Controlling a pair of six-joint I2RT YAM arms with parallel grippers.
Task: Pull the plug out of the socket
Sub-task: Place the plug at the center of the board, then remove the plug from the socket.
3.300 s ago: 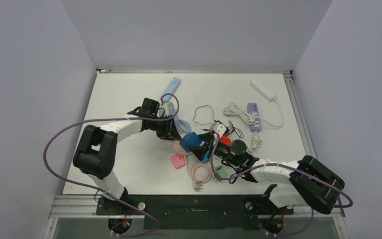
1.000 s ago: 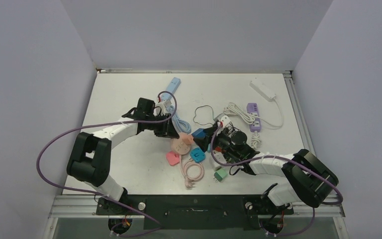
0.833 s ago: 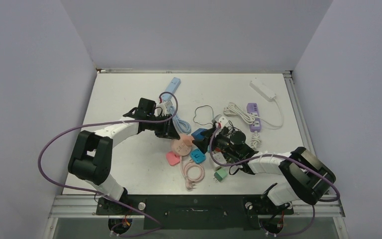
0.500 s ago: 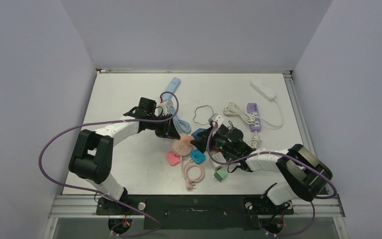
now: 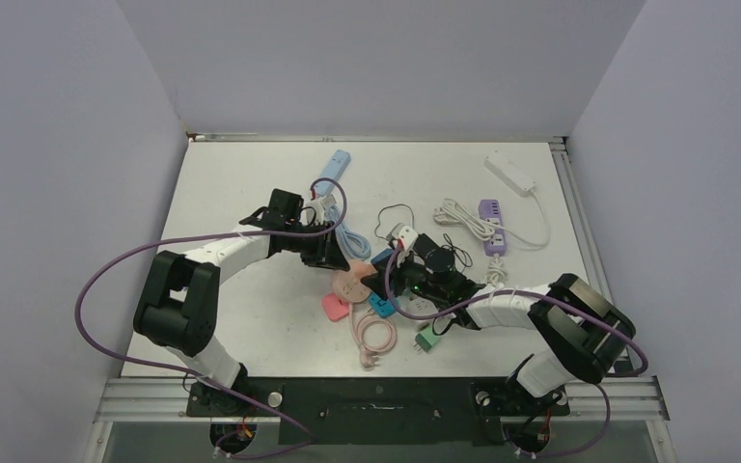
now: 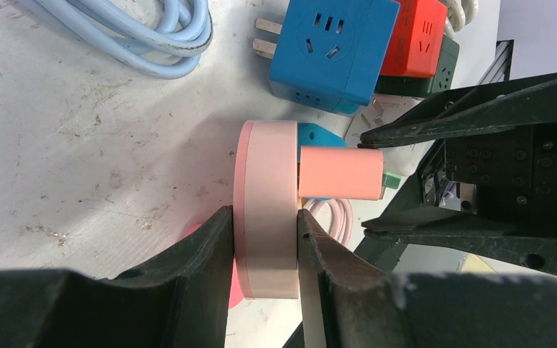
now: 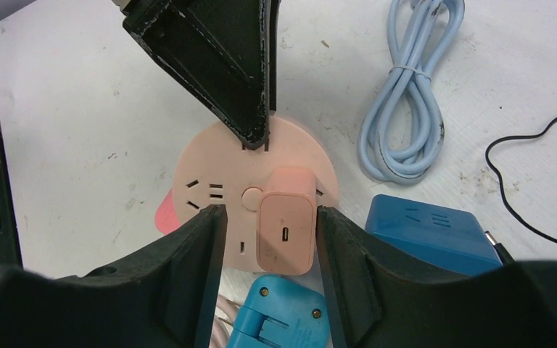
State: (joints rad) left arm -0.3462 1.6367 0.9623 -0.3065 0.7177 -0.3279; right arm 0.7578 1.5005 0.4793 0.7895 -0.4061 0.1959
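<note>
My left claw (image 6: 265, 225) is clamped on the rim of the round pink socket (image 6: 265, 167), one finger on the front face and one on the back. The disc's face is turned toward the right arm. It sits about midway between the left and right edges of the surface (image 5: 251, 183), a little nearer the near edge than the far one.

The pink plug (image 7: 285, 225) is seated in the socket's face, just off its centre, with its small port facing my right wrist camera. My right claw (image 7: 270, 214) straddles the plug with its fingers apart. One finger is right against the plug's side, and I see a gap between the other finger and the plug. It is not clamped on anything.

A blue cube adapter (image 7: 435, 232) lies just beside the socket, its prongs pointing away from a red cube adapter (image 6: 417, 36) that touches it. A smaller blue plug (image 7: 279, 319) lies under the pink one. A coiled light blue cable (image 7: 406, 109) lies on the surface beyond the socket, toward the far edge, and a thin black wire (image 7: 537, 145) runs past it.
</note>
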